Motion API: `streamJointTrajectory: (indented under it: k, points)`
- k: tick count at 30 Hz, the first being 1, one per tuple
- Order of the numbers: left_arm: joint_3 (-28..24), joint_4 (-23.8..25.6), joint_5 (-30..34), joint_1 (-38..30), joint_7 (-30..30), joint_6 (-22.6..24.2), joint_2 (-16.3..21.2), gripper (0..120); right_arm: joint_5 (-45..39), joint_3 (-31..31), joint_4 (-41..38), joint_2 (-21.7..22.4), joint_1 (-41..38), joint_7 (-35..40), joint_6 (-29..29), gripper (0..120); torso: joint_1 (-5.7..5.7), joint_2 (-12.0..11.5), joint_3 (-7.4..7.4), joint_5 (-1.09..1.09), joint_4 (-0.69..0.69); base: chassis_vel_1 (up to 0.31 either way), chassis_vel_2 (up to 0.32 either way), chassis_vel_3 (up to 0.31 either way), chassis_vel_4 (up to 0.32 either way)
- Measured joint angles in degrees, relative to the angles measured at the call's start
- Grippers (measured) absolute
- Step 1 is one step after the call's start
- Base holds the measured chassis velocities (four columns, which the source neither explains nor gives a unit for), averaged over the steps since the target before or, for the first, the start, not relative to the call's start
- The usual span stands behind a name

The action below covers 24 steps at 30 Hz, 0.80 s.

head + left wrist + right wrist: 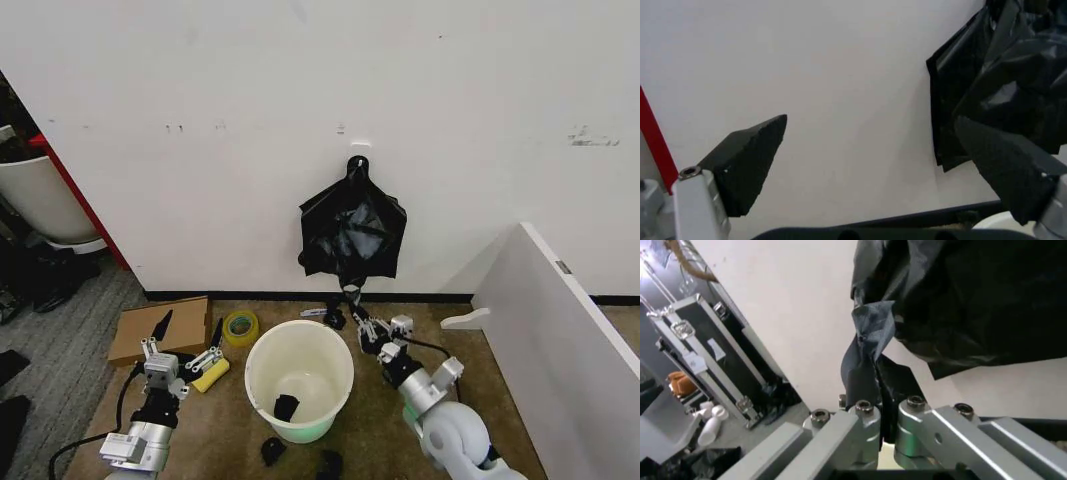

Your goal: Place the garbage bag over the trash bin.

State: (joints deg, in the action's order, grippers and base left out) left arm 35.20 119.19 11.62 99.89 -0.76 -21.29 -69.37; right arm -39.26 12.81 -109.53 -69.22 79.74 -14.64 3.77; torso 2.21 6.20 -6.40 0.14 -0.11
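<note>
Head view: the garbage bag (352,232) hangs from a hook on the white wall (300,110) at centre frame, its lowest tip drawn down into the right gripper (354,303), whose fingers are clamped on that tip. Below it, at lower centre, the trash bin (299,380) stands upright and unlined on brown carpet (225,430), with a dark scrap inside. The left gripper (187,335), lower left, points upward with fingers spread wide, holding nothing. A tape roll (240,327) and a cardboard sheet (160,328) lie beside it; a white panel (560,340) leans at right.

Left wrist view: 2 dark fingertips (750,167) stand far apart against bare wall, the bag's glossy folds at upper right.

Right wrist view: the metal fingers (863,432) pinch a twisted strip of the bag at lower centre, the crinkled bulk billowing at upper right.

The film looks feather-light, limp and slippery, likely to slide from a shallow pinch and to tear if yanked off the hook. A hold on the open hem seems best for spreading it over the rim.
</note>
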Motion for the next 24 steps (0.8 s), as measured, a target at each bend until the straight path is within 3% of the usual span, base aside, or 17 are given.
streamJointTrajectory:
  k: [24]
  points:
    - [-0.1, -0.6, 0.0, -0.1, 0.0, -0.8, -0.1, 99, 8.8, -2.1, 0.3, 1.4, 4.6, -0.5, 4.7, 0, 0.00, 0.0, 0.00, 0.00, 0.00, 0.000, 0.000, 0.000, 0.000]
